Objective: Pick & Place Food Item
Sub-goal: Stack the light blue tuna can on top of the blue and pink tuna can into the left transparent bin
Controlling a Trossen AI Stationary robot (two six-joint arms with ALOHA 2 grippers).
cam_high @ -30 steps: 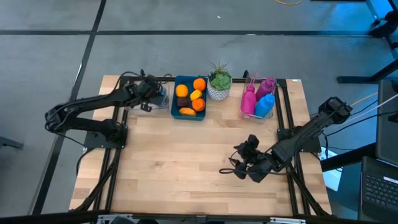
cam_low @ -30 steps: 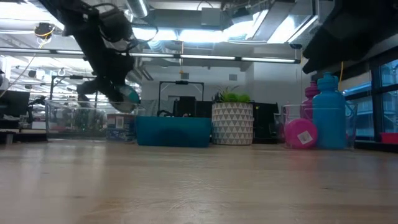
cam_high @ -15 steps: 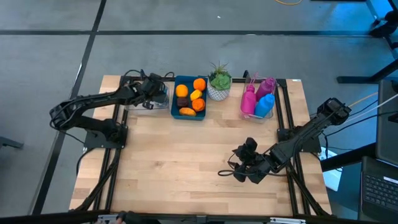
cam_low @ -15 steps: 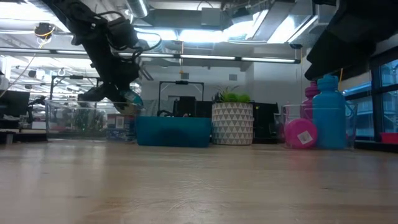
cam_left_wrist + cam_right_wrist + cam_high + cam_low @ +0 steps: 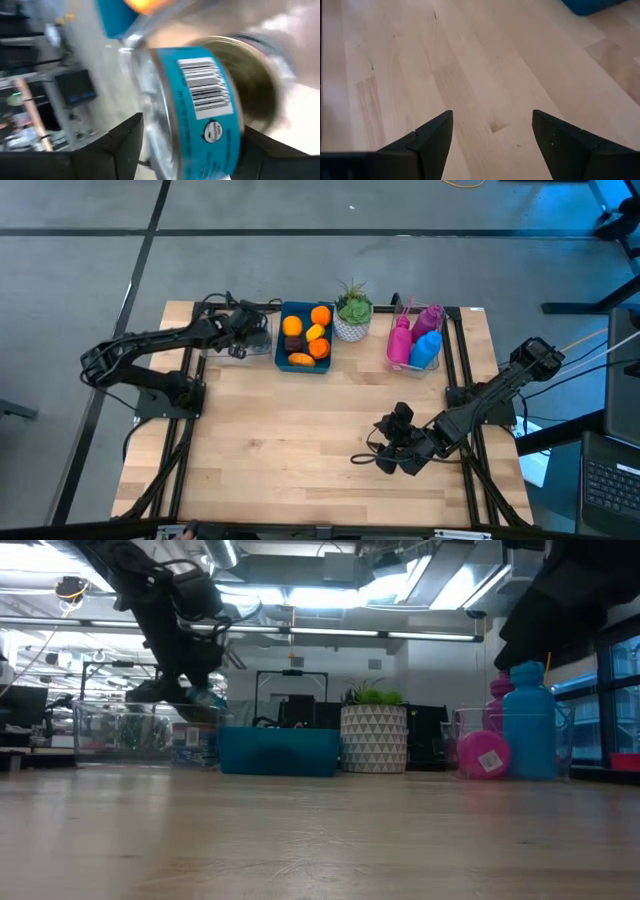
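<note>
My left gripper (image 5: pixel 246 332) hangs over a clear plastic container (image 5: pixel 256 344) at the table's far edge, just left of the blue bin (image 5: pixel 305 337). It is opening around a can (image 5: pixel 200 100) with a cyan barcode label. In the low view the can (image 5: pixel 206 698) sits at about the height of the container's rim (image 5: pixel 120 708). The blue bin holds oranges and other food pieces. My right gripper (image 5: pixel 386 452) is open and waits low over the bare wood at the near right. My left gripper is letting go of the can between its two fingers (image 5: pixel 122 142). The can lies crosswise between them, its labelled wall (image 5: pixel 205 90) toward the wrist camera and its gold end (image 5: pixel 257 85) toward one finger. The gripper comes slanting down from the table's left. The can is lifted clear.
A potted plant (image 5: pixel 352 315) stands right of the blue bin. Further right, a clear bin (image 5: pixel 416 340) holds pink and blue bottles. The wide wooden middle and near part of the table (image 5: pixel 290 440) carries only my right arm.
My left gripper has carried the can a little toward the table's right, over the clear container, and has then sunk slightly toward it. It has begun to open around the can.
</note>
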